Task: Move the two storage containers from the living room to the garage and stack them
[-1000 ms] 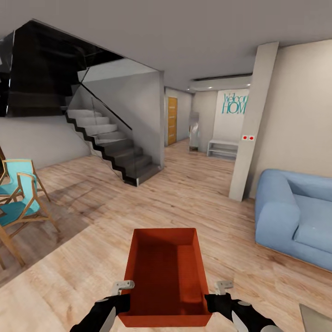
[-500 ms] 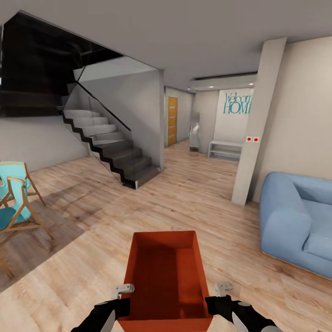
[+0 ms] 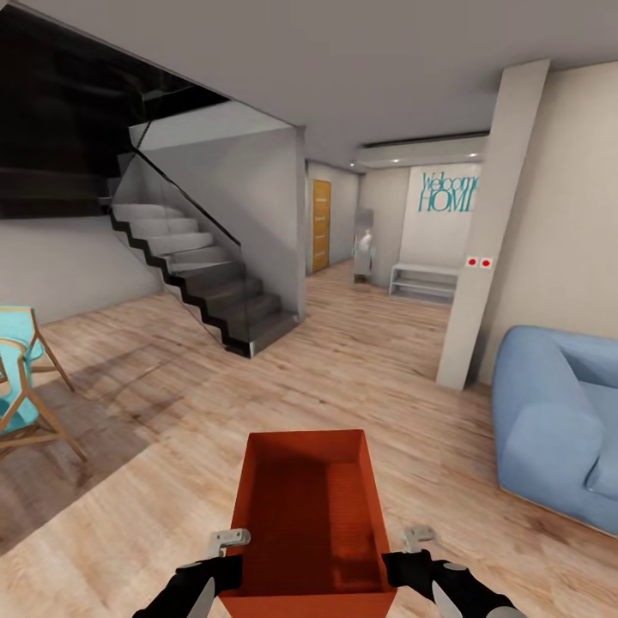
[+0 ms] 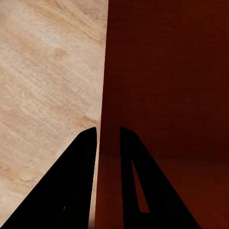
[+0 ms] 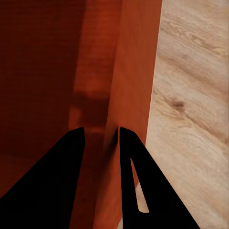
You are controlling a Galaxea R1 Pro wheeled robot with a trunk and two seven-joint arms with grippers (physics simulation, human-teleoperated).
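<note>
Ahead of us, open wood-plank floor (image 3: 360, 369) runs toward the hallway; staircase (image 3: 206, 292) and teal chair (image 3: 21, 378) bound the left, pillar (image 3: 489, 240) and blue sofa (image 3: 558, 429) bound the right.

Head view overlooks container (image 3: 309, 515); wrist views close on its walls.

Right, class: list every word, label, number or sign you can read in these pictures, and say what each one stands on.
"Welcome HOME" in teal lettering, on the white far wall of the hallway; the pillar crops the right ends of both words.
Two small red dots on a white plate on that pillar: no readable text.
The storage container, held by the left pincer and the right pincer, carries no lettering.
</note>
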